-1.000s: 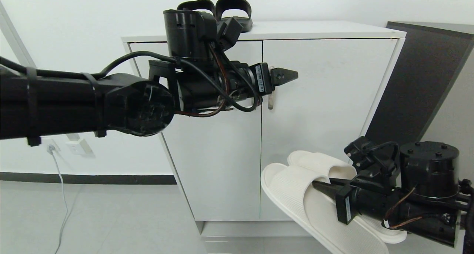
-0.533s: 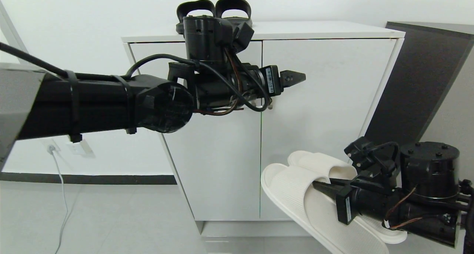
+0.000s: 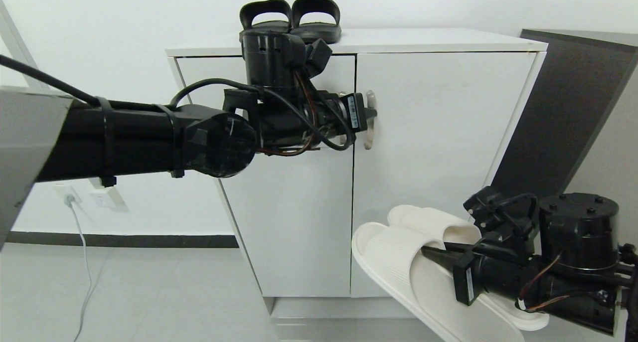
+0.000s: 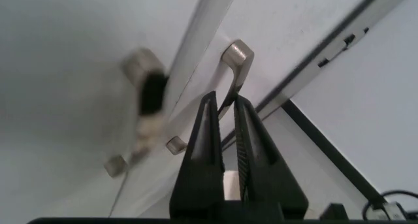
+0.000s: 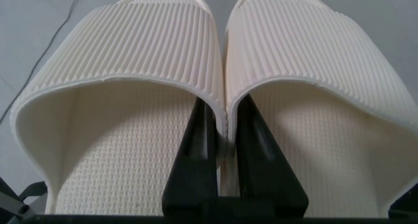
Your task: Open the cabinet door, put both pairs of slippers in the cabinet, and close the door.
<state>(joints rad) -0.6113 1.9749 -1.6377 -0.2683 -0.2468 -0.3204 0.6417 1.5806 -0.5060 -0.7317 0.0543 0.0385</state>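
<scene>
A white two-door cabinet (image 3: 438, 147) stands with both doors closed. Black slippers (image 3: 291, 14) rest on its top, near the left end. My left gripper (image 3: 370, 113) is at the right door's silver handle (image 3: 369, 127). In the left wrist view the handle (image 4: 236, 57) runs down between the fingertips, and that gripper (image 4: 225, 97) is shut on it. My right gripper (image 3: 434, 250) hangs low in front of the right door, shut on the white slippers (image 3: 394, 255). Its fingers pinch the touching inner edges of both white slippers (image 5: 137, 74).
A dark grey panel (image 3: 563, 107) leans right of the cabinet. A wall socket (image 3: 69, 200) with a hanging cable (image 3: 84, 272) is on the wall at lower left. Open grey floor lies left of the cabinet.
My left gripper, whose tips pointed past the handle over the right door, has drawn back left and closed on the handle. The right arm with the white slippers has kept still.
</scene>
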